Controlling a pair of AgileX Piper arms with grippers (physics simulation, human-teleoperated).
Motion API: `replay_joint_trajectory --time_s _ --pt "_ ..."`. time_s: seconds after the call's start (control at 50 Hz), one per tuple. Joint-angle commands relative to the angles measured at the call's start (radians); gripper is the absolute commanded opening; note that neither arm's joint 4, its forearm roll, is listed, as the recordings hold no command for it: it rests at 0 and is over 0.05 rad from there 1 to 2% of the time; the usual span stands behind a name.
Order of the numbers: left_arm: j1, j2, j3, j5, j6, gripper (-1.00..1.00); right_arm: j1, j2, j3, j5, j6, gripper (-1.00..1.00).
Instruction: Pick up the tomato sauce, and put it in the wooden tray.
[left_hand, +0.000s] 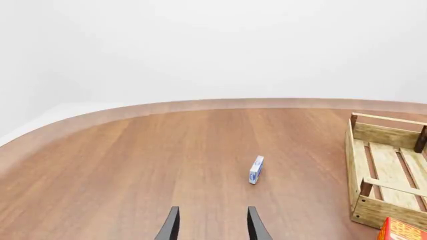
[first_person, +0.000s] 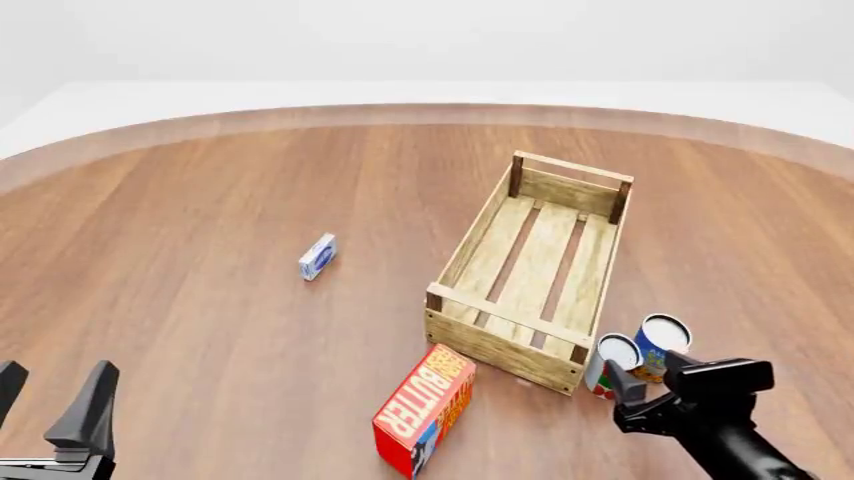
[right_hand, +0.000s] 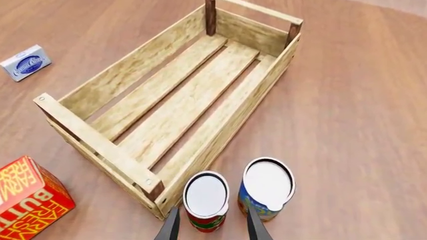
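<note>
The tomato can (right_hand: 206, 200) stands upright, its lower part hidden between the open fingers of the right gripper (right_hand: 212, 226), which do not clamp it. It is just beside the crate (right_hand: 127, 165) corner and the blue can (right_hand: 266, 188). The left gripper (left_hand: 212, 225) is open over bare table (left_hand: 133, 160).

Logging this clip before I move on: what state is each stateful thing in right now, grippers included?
tomato sauce: upright on the table, outside the tray, between the right fingers, not gripped.
blue-labelled can: upright beside it.
wooden tray: holds nothing.
butter box: tilted on the table near the tray.
small blue box: on its edge.
right gripper: open.
left gripper: open, holding nothing.
</note>
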Motion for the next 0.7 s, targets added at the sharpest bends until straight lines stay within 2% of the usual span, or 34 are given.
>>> replay_joint_trajectory --time_s 0.02,0.7 --pt "0.0 0.0 0.0 0.0 0.0 1.0 0.003 0.056 -0.008 -0.038 0.002 1.0" --pt "0.0 0.0 0.0 0.0 0.0 1.0 0.013 0.194 -0.022 -0.141 0.011 1.0"
